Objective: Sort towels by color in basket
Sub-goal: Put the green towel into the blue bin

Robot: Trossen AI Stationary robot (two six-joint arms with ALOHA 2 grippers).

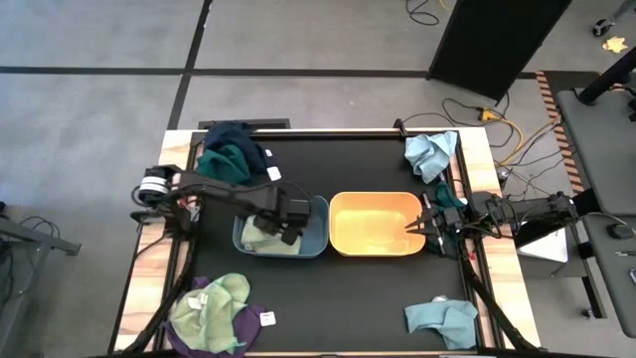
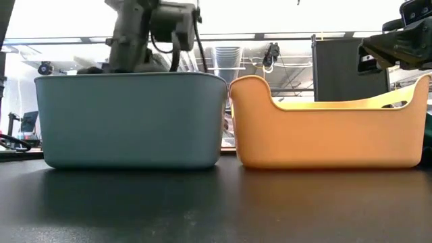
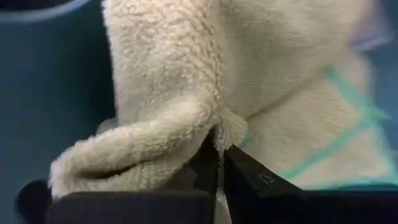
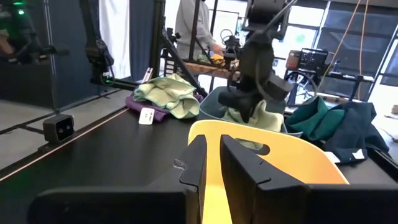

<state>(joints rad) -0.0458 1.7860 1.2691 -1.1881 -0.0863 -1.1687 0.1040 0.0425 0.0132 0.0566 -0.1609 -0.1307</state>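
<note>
My left gripper (image 1: 285, 223) reaches down into the blue-grey basket (image 1: 320, 235) and is shut on a pale green towel (image 1: 260, 235). In the right wrist view this towel (image 4: 263, 122) hangs under that gripper, over the basket. My right gripper (image 4: 212, 155) hovers above the right end of the yellow basket (image 1: 376, 225), fingers a narrow gap apart, touching nothing. More towels lie on the table: a navy and dark teal heap (image 1: 231, 157), a light blue one (image 1: 432, 154), another light blue one (image 1: 442, 318), and pale green on purple (image 1: 211, 313). My left gripper pinches a raised fold of the pale green towel (image 3: 219, 127) between its two fingers (image 3: 252, 177). It comes from above, pointing down into the blue-grey basket. The towel hangs below the fingers and its lower part lies inside the basket.
The two baskets stand side by side in the middle of the black table (image 1: 378, 288). The yellow basket (image 2: 324, 128) holds no towel that I can see. A person (image 4: 193, 28) stands in the room beyond the table. Open table surface lies in front of the baskets.
</note>
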